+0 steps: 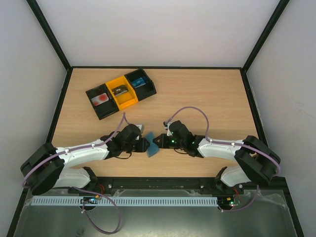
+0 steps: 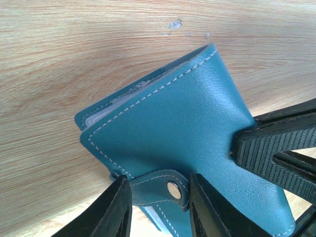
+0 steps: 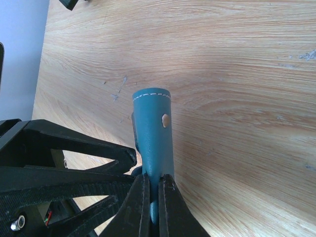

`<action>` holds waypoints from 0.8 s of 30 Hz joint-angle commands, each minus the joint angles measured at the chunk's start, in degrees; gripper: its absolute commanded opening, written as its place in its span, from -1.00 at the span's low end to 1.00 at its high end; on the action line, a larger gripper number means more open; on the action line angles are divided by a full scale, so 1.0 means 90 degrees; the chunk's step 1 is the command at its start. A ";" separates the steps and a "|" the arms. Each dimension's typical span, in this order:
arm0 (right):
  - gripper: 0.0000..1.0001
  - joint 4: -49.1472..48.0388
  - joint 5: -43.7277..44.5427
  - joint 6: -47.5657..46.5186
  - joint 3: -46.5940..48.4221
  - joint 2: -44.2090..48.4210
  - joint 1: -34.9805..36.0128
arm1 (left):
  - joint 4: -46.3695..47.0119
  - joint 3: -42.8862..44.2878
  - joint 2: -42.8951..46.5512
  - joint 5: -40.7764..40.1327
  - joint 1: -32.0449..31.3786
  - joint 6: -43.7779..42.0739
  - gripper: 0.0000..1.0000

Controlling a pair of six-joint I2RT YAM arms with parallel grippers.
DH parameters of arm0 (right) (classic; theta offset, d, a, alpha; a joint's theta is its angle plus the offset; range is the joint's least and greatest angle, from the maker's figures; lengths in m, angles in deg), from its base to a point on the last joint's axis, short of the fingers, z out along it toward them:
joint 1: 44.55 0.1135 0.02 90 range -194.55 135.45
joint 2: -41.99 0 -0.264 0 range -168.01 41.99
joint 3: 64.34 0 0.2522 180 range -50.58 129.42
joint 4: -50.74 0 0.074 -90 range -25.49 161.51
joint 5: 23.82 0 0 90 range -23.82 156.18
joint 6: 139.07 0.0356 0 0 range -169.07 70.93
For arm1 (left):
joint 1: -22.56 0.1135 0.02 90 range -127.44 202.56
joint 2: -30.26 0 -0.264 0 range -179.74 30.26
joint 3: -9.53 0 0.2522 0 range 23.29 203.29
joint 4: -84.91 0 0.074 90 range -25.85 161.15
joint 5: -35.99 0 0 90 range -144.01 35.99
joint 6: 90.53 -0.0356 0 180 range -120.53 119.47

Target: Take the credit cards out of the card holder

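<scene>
The card holder (image 1: 153,145), teal with pale stitching, is folded shut and held on edge above the table between both grippers. My right gripper (image 3: 154,197) is shut on its lower edge; in the left wrist view a ribbed right finger (image 2: 276,153) presses on the cover (image 2: 182,118). My left gripper (image 2: 160,207) is closing round the snap strap (image 2: 158,190), one finger touching each end of it. The credit cards are hidden inside the holder; only a pale sliver (image 2: 116,102) shows between the covers.
A black-and-orange tray (image 1: 109,106) with three compartments holding small items stands at the back left. Black frame rails (image 1: 61,98) run along the wooden table's sides. The left gripper's dark linkage (image 3: 74,163) fills the lower left of the right wrist view.
</scene>
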 commanded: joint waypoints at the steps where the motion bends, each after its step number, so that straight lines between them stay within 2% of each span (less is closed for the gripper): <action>1: -0.95 -0.0103 0.0246 -0.0107 -0.0029 0.0135 0.0036 | -0.0568 0.0046 -0.0028 -0.0221 -0.0034 -0.0199 -0.32; 17: -0.95 0.0372 0.0781 -0.0351 -0.0030 0.0379 0.0043 | -0.0902 -0.0016 0.0281 -0.0375 -0.0064 -0.0211 -0.41; 24: -0.95 0.0021 0.0592 -0.0111 -0.0243 0.0324 0.0037 | -0.0552 -0.0066 0.0591 -0.0027 -0.0087 0.0001 -0.32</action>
